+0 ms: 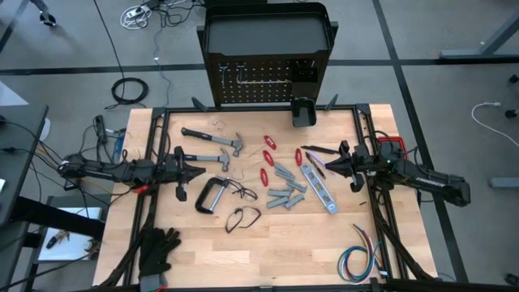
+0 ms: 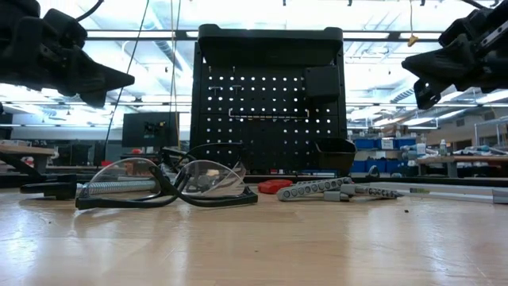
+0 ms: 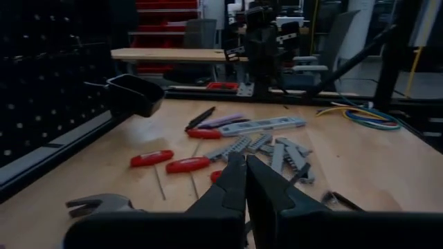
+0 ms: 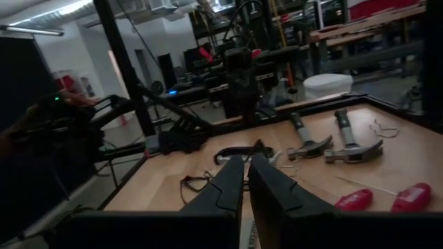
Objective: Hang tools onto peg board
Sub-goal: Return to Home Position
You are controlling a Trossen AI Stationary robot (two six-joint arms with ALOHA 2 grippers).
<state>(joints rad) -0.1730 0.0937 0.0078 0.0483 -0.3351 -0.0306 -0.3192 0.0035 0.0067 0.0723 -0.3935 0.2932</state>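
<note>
The peg board (image 1: 268,77) is black, dotted with even rows of small pale holes. The worktop (image 1: 268,247) shows light wood grain. The hammers (image 1: 209,135) have black handles, the screwdrivers (image 1: 269,142) red ones. The gloves (image 1: 158,250) are black.

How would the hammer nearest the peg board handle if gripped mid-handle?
The hammer is likely rigid and head-heavy: bulky steel head, slim handle, so it may droop head-down. Claw head lying flat probably stops rolling.
</note>
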